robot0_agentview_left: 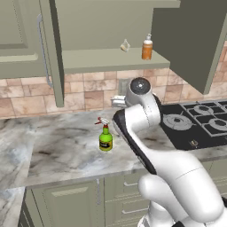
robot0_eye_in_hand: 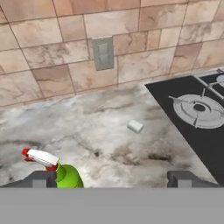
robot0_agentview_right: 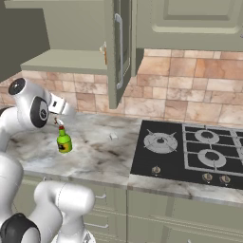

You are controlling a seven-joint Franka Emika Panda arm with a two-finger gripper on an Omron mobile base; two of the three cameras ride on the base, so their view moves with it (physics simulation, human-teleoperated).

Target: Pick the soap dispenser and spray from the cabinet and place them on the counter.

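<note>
Standing upright on the tabletop (robot0_agentview_left: 57, 146), the spray (robot0_agentview_left: 105, 138) is free of the claw (robot0_eye_in_hand: 113, 179), whose jaws are spread wide; the spray's trigger head sits just by one fingertip (robot0_eye_in_hand: 41, 178), outside the gap. The soap (robot0_agentview_left: 147, 47) stands on the open cabinet (robot0_agentview_left: 111, 60) shelf, well above the spray.

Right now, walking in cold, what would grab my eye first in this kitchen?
Probably the green spray with its red-and-white trigger, standing upright alone on the marble counter, just left of the big white arm. Next, the orange soap dispenser up on the open cabinet's shelf, above the counter. The arm's tool hangs open above the counter, with the spray beside its left fingertip, not gripped.
</note>
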